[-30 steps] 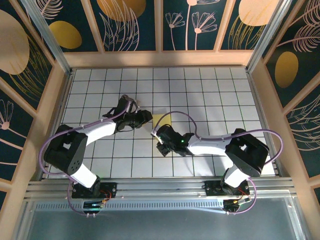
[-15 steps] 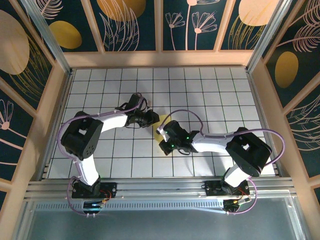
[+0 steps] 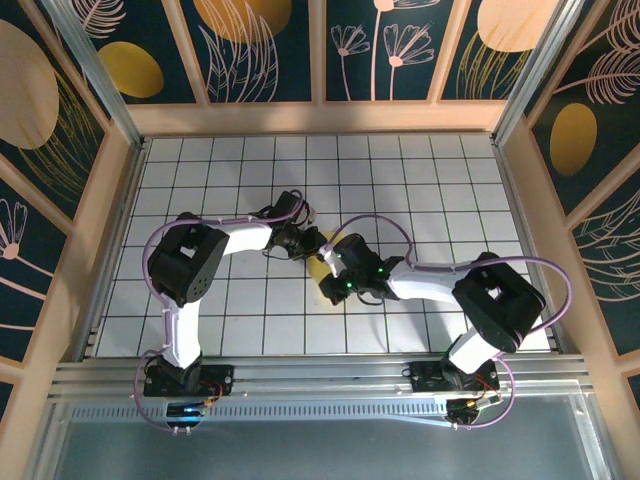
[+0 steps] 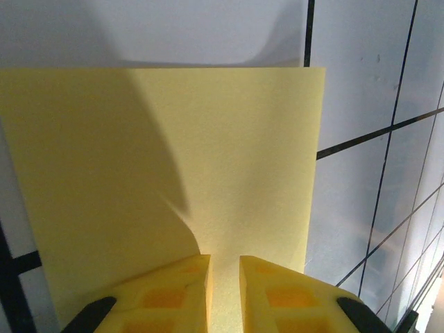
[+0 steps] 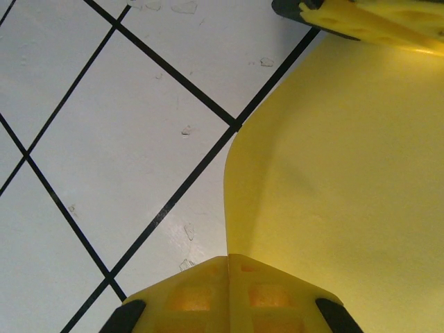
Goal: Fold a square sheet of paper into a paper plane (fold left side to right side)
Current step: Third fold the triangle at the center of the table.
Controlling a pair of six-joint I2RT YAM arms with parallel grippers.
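Pale-yellow and unmarked, the single square sheet of paper [image 4: 173, 159] sits near the middle of the white, black-gridded desk [image 3: 420, 180], where two robot arms converge on it. Seen from the left wrist, one square corner of the sheet lies against the tiles at upper right, while a broad shadow covers the sheet's left part and a soft curve in the paper runs down toward the fingers.

The left tool [image 4: 224, 277] is at the sheet's near edge in that view. Its two yellow fingers [image 4: 180, 291] stand a narrow slot apart, and paper shows through the slot. Whether the paper is actually pinched cannot be told.

From the right wrist, the sheet spreads across the right side, and its left edge bends and drops straight to the right tool [image 5: 229, 277]. That tool is clenched, with its two fingers pressed together along a single seam. The paper's edge meets that seam, but a grip on it cannot be confirmed. One finger of the left tool shows at the top right corner of that view, at the sheet's far edge.

From above, the left arm [image 3: 245, 240] reaches in from the left and the right arm [image 3: 430, 285] from the right. Each trails one purple cable, and their wrists nearly touch over the paper. Dark panels painted with leaves and gold ovals wall the desk on three sides.
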